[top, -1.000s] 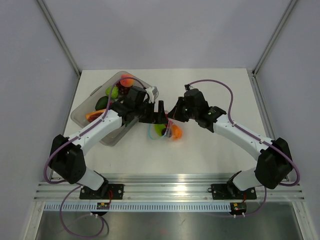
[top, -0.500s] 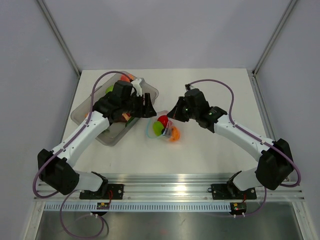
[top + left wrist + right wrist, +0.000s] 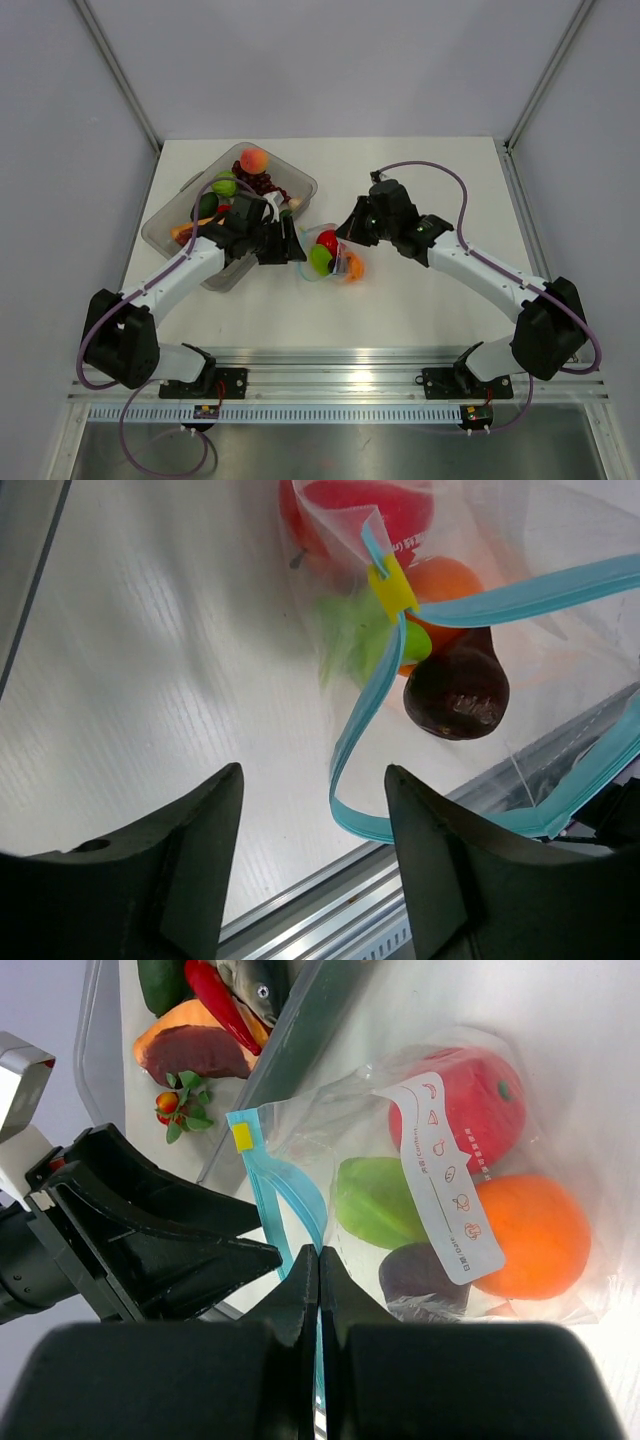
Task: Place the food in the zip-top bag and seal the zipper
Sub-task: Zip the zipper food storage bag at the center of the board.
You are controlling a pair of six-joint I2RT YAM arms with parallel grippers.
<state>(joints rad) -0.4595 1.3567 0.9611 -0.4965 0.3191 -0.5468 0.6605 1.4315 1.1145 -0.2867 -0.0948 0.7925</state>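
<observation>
The zip-top bag [image 3: 335,258] lies mid-table and holds the food: a red piece [image 3: 460,1110], a green one [image 3: 375,1200], an orange one [image 3: 530,1235] and a dark purple one [image 3: 457,685]. Its light-blue zipper [image 3: 350,750] gapes in a loop, with a yellow slider [image 3: 390,585] at one end. My right gripper [image 3: 318,1252] is shut on the bag's zipper edge at the far right of the mouth. My left gripper [image 3: 312,775] stands open and empty just left of the mouth, the blue strip ahead of its right finger.
A clear rigid tub [image 3: 300,182] stands at the back left. It holds more toy food, among it a peach piece [image 3: 253,160] and a green one [image 3: 224,185]. The table's near edge and metal rail [image 3: 320,360] lie below the bag.
My left gripper pulled back from over the bag, swung toward the tub, then came down beside the bag's left edge with narrower jaws. The right gripper kept its hold.
</observation>
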